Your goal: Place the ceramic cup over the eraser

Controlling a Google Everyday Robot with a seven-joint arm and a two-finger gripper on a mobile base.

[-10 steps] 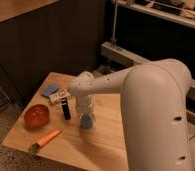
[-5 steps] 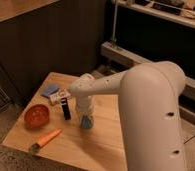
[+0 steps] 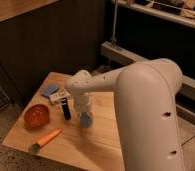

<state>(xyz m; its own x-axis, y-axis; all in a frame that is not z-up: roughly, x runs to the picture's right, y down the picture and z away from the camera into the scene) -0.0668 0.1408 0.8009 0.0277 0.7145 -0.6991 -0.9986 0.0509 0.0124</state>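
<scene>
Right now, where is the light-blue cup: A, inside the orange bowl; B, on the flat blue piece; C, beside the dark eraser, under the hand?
C: the ceramic cup is beside the upright eraser, with the hand right over it.

I see white gripper (image 3: 84,112) low over pale wood-grain table (image 3: 111,147), at small light-blue rounded ceramic cup (image 3: 85,121). Near-black upright eraser block (image 3: 66,110). Orange-red bowl (image 3: 36,115). Orange carrot (image 3: 47,139), green tip. Flat blue piece (image 3: 51,90).
</scene>
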